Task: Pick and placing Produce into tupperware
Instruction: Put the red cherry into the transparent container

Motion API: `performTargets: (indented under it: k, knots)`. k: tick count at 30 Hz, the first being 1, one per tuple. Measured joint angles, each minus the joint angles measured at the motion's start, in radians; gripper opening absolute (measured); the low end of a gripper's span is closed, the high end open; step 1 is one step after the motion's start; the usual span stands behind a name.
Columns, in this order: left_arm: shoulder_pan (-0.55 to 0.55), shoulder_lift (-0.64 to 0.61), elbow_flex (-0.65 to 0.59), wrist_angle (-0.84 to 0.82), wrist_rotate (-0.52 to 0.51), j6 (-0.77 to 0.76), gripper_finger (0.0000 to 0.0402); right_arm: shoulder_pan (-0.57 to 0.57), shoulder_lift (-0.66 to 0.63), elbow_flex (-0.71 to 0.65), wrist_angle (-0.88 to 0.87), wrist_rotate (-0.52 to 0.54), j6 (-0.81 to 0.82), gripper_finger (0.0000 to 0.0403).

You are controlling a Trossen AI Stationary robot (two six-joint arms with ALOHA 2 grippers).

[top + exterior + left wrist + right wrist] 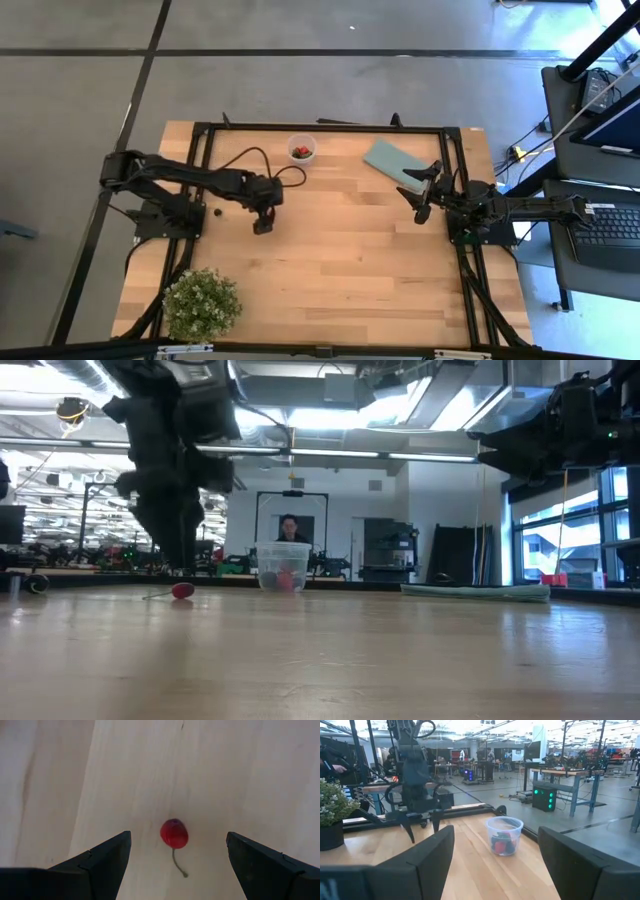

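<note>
Left wrist view showed your left gripper [175, 852] spread wide above 1 red cherry [174, 833] lying on the worktop [350, 250], stem trailing toward the camera. You needed to descend straight, keep the fruit centred between both fingers, and close gently so it would not roll or bruise. The tupperware [302, 149], already holding produce, stood well apart near the far edge. Your right gripper [425, 190] waited spread beside the teal piece [392, 163].

potted plant [201, 304] and teal piece [394, 165] on table [340, 270].
</note>
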Motion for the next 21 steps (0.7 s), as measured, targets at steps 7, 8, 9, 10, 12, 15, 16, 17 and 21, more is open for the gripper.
performTargets:
  k: [7,8,9,10,12,15,16,17,21]
  knots:
    - [0.0,0.078,0.0,0.006,-0.002,0.001,0.0318,0.0,0.0,0.0,-0.001,0.0,0.001,0.0288]
    - [0.0,0.087,0.0,0.011,-0.002,0.0,0.0318,0.0,0.0,0.0,-0.001,0.0,0.001,0.0288]
    - [0.0,0.093,0.0,0.016,-0.002,0.0,0.0317,0.0,0.0,0.0,-0.001,0.0,0.001,0.0288]
    - [0.0,0.1,0.0,0.025,-0.002,0.0,0.0315,0.0,0.0,0.0,-0.001,0.0,0.0,0.0288]
    - [0.0,0.111,0.0,0.044,-0.002,0.0,0.0308,0.0,0.0,0.0,-0.001,0.0,0.0,0.0288]
    - [0.0,0.124,0.0,0.061,-0.003,0.0,0.0296,0.0,0.0,0.0,-0.002,0.0,0.0,0.0288]
    - [0.0,0.124,-0.001,0.049,-0.003,0.001,0.0292,0.0,0.0,0.0,-0.002,0.0,0.0,0.0288]
    - [0.0,0.125,-0.001,0.049,-0.003,0.001,0.0287,0.0,0.0,0.0,-0.002,0.0,0.0,0.0288]
    - [0.004,0.138,-0.001,0.049,-0.002,0.0,0.0271,0.0,0.0,0.0,-0.005,0.0,0.0,0.0288]
